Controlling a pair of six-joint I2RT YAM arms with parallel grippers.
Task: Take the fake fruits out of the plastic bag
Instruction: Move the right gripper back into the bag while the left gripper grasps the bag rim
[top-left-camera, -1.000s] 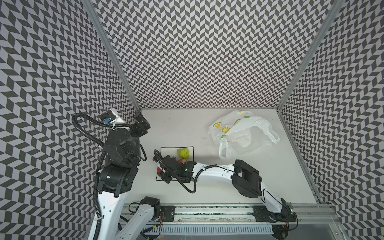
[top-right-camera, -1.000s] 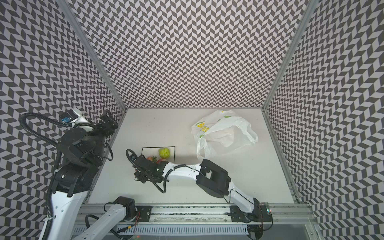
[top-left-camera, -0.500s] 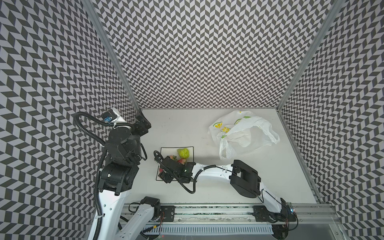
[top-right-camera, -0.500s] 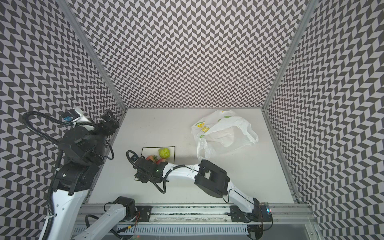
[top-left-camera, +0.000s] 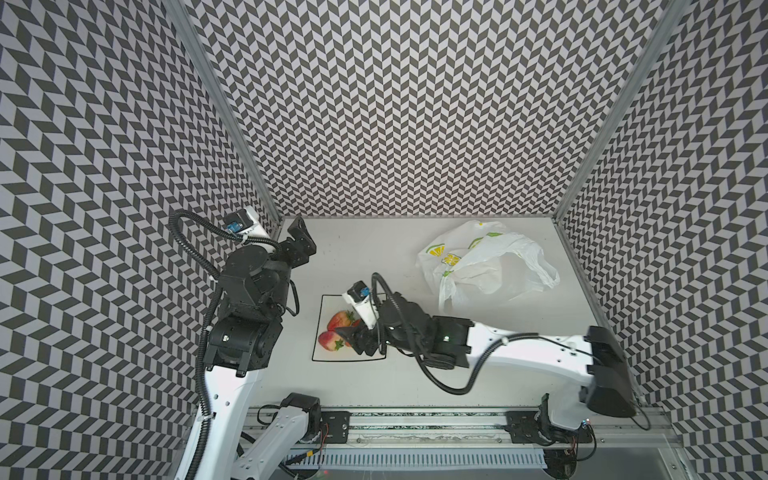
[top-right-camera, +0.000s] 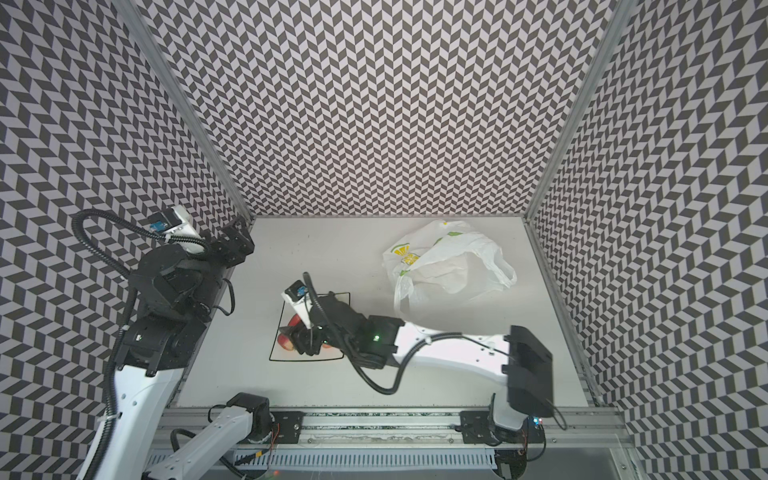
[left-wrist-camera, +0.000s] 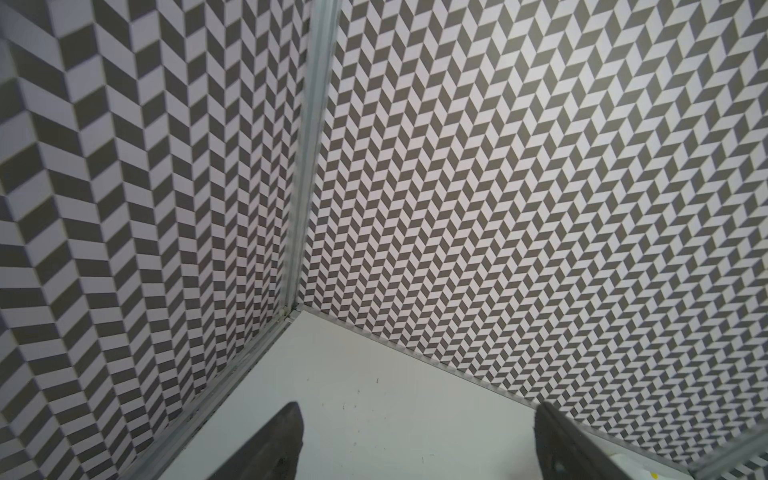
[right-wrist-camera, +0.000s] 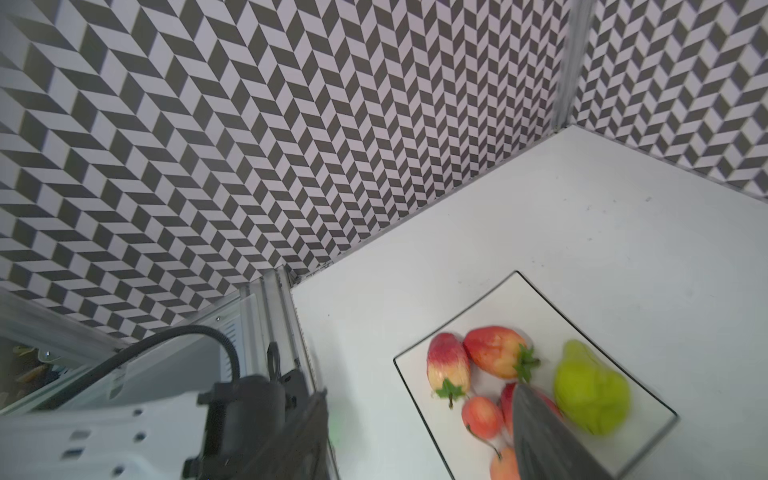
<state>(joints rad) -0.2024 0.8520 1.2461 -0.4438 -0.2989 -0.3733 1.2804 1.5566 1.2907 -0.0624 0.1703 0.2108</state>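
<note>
I see the fake fruits (right-wrist-camera: 496, 351) lying glossy on the black-rimmed white plate (right-wrist-camera: 457, 322): red strawberries (right-wrist-camera: 449, 370) with green caps, a lumpy light-green fruit (right-wrist-camera: 590, 390), and small orange-pink balls (right-wrist-camera: 482, 415). The lemon-print plastic bag (top-left-camera: 486, 266) lies crumpled well apart, far right on the desk (top-left-camera: 374, 257). My right gripper (right-wrist-camera: 417, 399) hovers over the plate, jaws apart and holding nothing. The left gripper (left-wrist-camera: 417, 415) is spread wide and empty. Compared with a second ago, the right arm (top-left-camera: 409, 328) now covers the green fruit in a top view, and the bag has not shifted.
</note>
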